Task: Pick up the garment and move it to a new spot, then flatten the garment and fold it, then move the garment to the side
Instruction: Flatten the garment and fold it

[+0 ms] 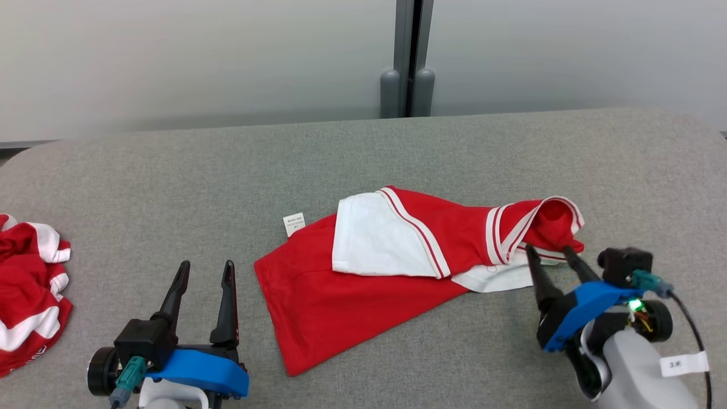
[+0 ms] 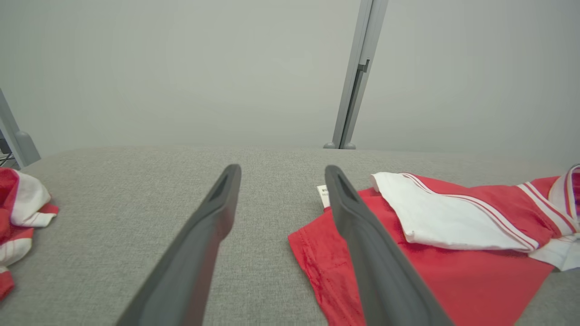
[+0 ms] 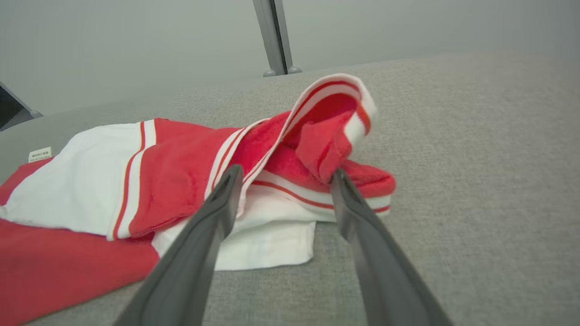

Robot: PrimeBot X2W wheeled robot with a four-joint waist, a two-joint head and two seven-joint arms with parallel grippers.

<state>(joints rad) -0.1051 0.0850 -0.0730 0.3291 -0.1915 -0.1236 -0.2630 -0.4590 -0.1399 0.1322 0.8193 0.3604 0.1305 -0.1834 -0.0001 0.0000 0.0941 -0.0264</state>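
A red and white garment [image 1: 392, 250] lies rumpled across the middle of the grey padded table [image 1: 363, 147], with a white panel on top and a red sleeve end raised at its right. My right gripper [image 1: 550, 250] is open at that right end, its fingertips just short of and above the striped cuff [image 3: 326, 136] with nothing between them. My left gripper [image 1: 205, 267] stands open over bare table, just left of the garment's [image 2: 453, 235] lower left corner, holding nothing.
A second red and white garment [image 1: 28, 289] lies bunched at the table's left edge, also seen in the left wrist view as a heap [image 2: 18, 213]. A grey post [image 1: 408, 57] stands behind the table against the pale wall.
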